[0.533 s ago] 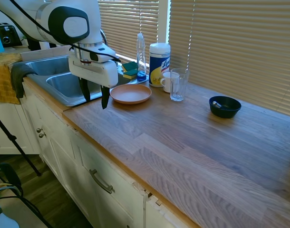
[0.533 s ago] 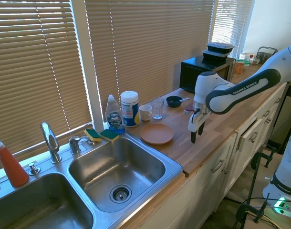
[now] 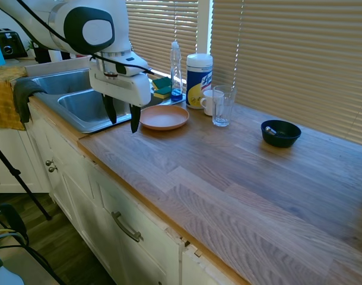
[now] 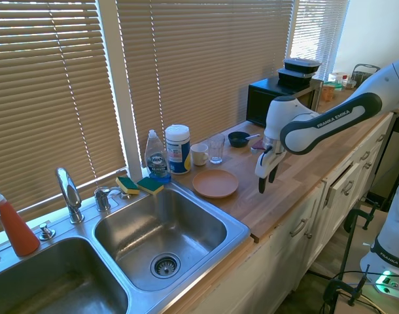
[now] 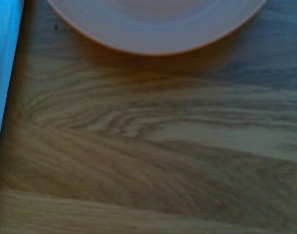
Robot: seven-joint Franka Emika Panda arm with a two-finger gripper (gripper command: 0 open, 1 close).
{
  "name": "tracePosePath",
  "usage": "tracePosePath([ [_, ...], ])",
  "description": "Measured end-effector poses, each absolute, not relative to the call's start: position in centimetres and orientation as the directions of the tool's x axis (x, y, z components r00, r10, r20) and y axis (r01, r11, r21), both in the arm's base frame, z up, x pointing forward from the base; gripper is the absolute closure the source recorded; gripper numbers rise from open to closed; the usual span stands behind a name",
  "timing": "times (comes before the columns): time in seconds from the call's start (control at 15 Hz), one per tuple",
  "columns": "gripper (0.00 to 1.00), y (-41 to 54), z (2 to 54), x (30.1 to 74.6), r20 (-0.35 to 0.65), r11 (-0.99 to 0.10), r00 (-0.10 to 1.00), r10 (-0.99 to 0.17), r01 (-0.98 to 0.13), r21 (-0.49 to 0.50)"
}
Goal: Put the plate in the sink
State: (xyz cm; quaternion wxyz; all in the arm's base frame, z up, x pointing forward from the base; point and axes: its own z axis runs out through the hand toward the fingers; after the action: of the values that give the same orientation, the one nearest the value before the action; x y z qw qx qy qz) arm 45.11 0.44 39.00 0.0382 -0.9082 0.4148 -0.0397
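The jaws stand apart and hold nothing; the gripper [image 3: 121, 117] hangs just above the wooden counter [image 3: 240, 178], beside the near edge of the plate [image 3: 164, 117] but not touching it. The plate lies flat on the counter, just beside the rim of the sink [image 3: 74, 107], so nothing of the task looks done yet: the grasp, the lift and the carry into the basin are all still to come. The wrist view shows the plate's rim [image 5: 156, 29] above bare wood grain, with the sink's edge at the left.

Going left to right along the counter in the first exterior view: behind the plate lie two sponges [image 3: 162, 86], then a dish soap bottle [image 3: 176, 70] and a wipes canister [image 3: 199, 72], then a white mug [image 3: 210, 101] with a clear glass [image 3: 222, 105] in front of it, and well apart a dark blue bowl [image 3: 280, 132]. None of these sits between plate and sink; the short path to the basin appears open, though the raised sink rim would likely need clearing.
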Motion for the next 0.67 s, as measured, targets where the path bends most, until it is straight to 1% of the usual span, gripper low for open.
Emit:
tracePosePath([
  [0.27, 0.00, -2.7, 39.5, 49.6, 0.029, -0.633, 0.637, -0.770, -0.758, -0.159],
  [0.53, 0.00, -5.4, 38.4, 55.5, -0.029, -0.617, 0.637, -0.770, -0.755, -0.223],
  [0.67, 0.00, -6.4, 37.3, 58.0, -0.059, -0.611, 0.638, -0.768, -0.758, -0.229],
])
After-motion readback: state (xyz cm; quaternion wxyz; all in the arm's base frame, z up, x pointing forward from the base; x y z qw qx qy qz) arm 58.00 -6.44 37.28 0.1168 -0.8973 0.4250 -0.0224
